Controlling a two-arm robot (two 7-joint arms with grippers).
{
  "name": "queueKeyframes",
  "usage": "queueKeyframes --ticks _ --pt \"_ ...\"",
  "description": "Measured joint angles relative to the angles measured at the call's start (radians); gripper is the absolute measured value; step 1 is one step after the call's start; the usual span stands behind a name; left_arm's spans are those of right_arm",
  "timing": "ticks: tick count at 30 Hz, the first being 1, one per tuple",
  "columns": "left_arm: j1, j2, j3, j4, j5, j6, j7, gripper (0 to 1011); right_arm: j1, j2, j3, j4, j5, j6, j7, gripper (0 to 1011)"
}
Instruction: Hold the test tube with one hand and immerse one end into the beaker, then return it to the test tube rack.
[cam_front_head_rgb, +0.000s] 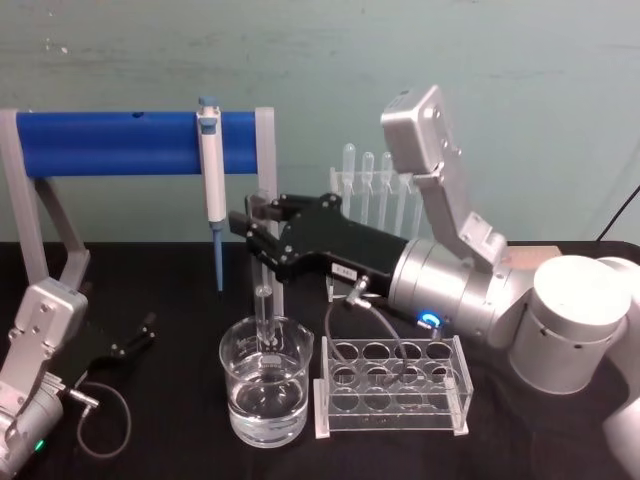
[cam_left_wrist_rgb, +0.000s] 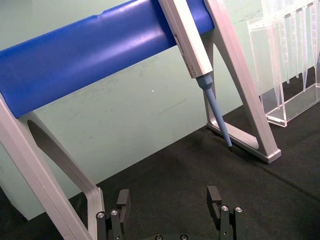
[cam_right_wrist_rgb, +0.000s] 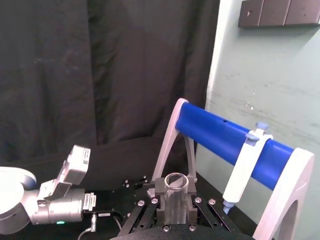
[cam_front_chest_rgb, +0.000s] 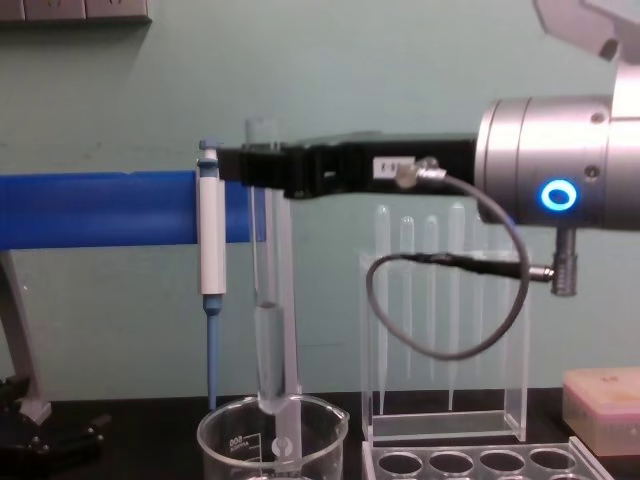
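Note:
My right gripper (cam_front_head_rgb: 262, 215) reaches in from the right and is shut on the test tube (cam_front_head_rgb: 264, 310) near its flared rim, holding it upright. Seen from the chest, the right gripper (cam_front_chest_rgb: 262, 165) holds the test tube (cam_front_chest_rgb: 267, 330) so that its rounded end sits just inside the mouth of the beaker (cam_front_chest_rgb: 232, 440). The beaker (cam_front_head_rgb: 240, 400) holds clear liquid in its lower half. The tube's end does not touch it. In the right wrist view the test tube's rim (cam_right_wrist_rgb: 176, 182) shows between the fingers. My left gripper (cam_left_wrist_rgb: 170, 200) rests open at the table's near left (cam_front_head_rgb: 135, 335).
A blue bar on grey legs (cam_front_head_rgb: 110, 142) carries a blue-and-white pipettor (cam_front_head_rgb: 210, 170) just left of the tube. A clear rack with round holes (cam_front_head_rgb: 392, 385) stands right of the beaker. Thin pipettes in a clear stand (cam_front_head_rgb: 375, 185) rise behind my right arm. A tan box (cam_front_chest_rgb: 600, 395) sits far right.

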Motion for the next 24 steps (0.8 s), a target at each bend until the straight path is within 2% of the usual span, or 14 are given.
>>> queueKeyframes --ticks 8,24 --pt "0.000 0.000 0.000 0.000 0.000 0.000 0.000 1000 -0.022 -0.014 -0.013 0.028 -0.027 -0.023 0.002 225" --pt "0.000 0.000 0.000 0.000 0.000 0.000 0.000 1000 -0.063 -0.043 -0.009 0.089 -0.061 -0.062 0.008 225"
